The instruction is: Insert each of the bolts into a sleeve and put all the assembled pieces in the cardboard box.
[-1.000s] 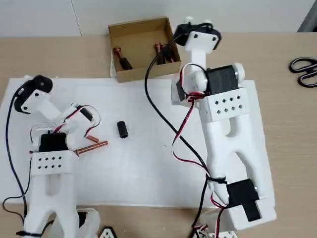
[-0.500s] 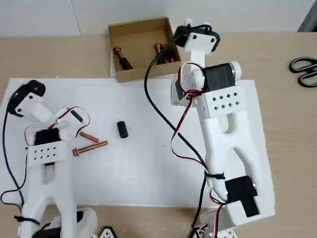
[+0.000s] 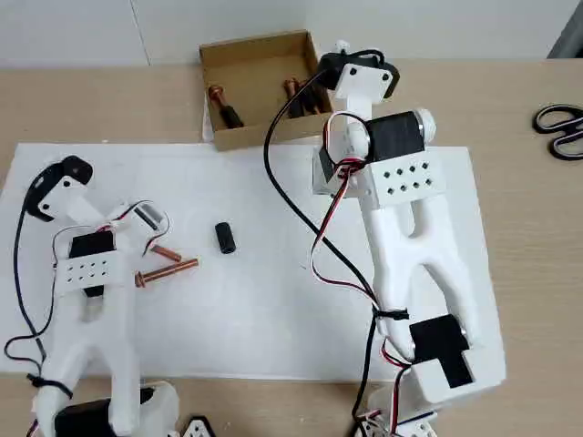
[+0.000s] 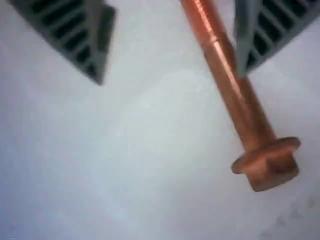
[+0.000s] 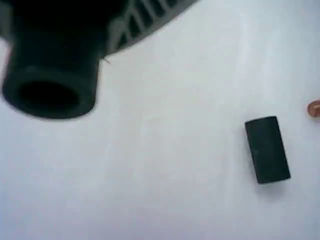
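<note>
The left arm has swung back a little toward the bolts after drawing off, and the right arm has edged nearer the box (image 3: 257, 80). The bolts and the loose sleeve lie where they were.

The left gripper (image 4: 167, 72) stands with its jaws wide apart and holds nothing. Its fingers (image 4: 85, 40) are grey and ribbed. A bolt (image 4: 235, 100) lies between them on the white sheet (image 3: 273, 319), just beside one finger. It is smooth and copper-coloured, with a flanged hex head. There are two loose ones by this gripper, a long bolt (image 3: 168, 271) and a short bolt (image 3: 167, 252), and I cannot tell which is under it.

The right gripper (image 5: 70, 50) is closed on a held sleeve (image 5: 50, 85), a matt black tube with its open bore showing. The loose sleeve (image 5: 267, 150), a second black cylinder, lies on the sheet apart from that gripper, between the two arms.

The brown cardboard box, just beyond the right gripper, holds three assembled pieces (image 3: 223, 105). Black-handled scissors (image 3: 557, 127) lie on the wooden table (image 3: 91, 100).
</note>
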